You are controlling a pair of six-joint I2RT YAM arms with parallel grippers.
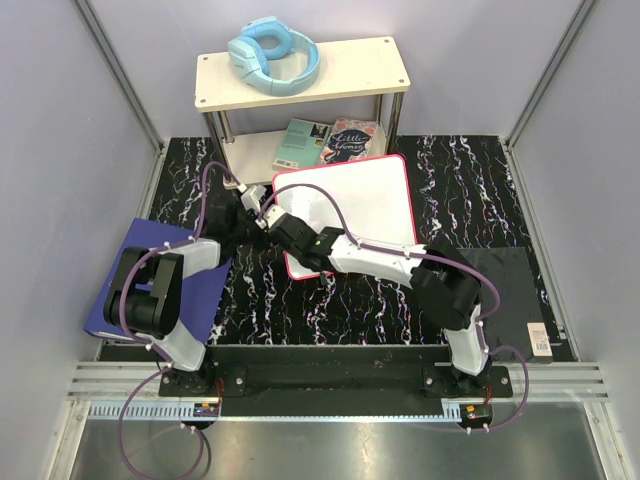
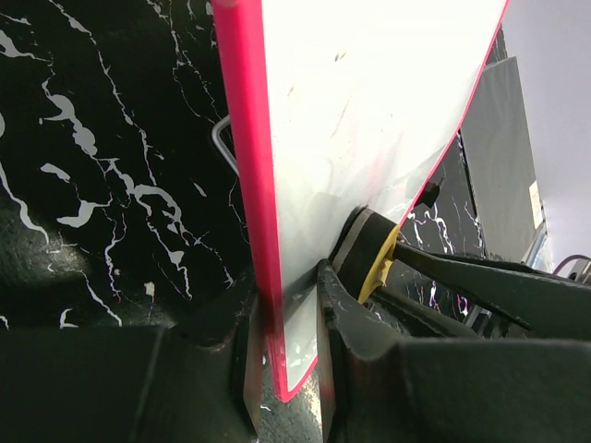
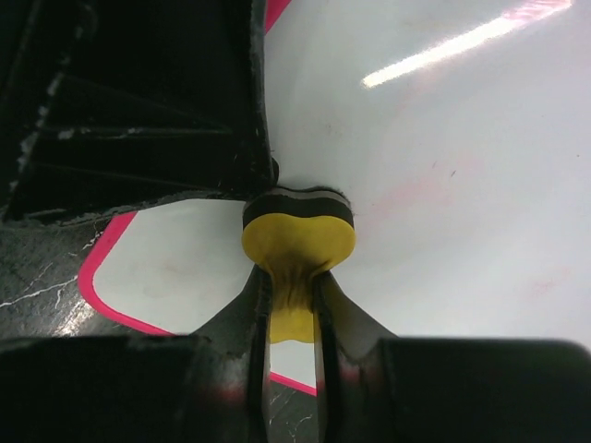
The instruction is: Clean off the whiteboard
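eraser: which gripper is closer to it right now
Right. The right gripper has its jaws shut on the yellow eraser, on the whiteboard. The left gripper is just beside the eraser, its jaws clamped on the whiteboard's pink edge.

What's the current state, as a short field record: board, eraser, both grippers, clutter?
whiteboard: on the black marbled table, pink frame, faint pink smudges on it
left gripper: shut on the whiteboard edge
right gripper: shut on the eraser
eraser contact: dark felt face against the board, near the left gripper
behind board: shelf, blue headphones on top, books beneath
left side: blue binder under the left arm
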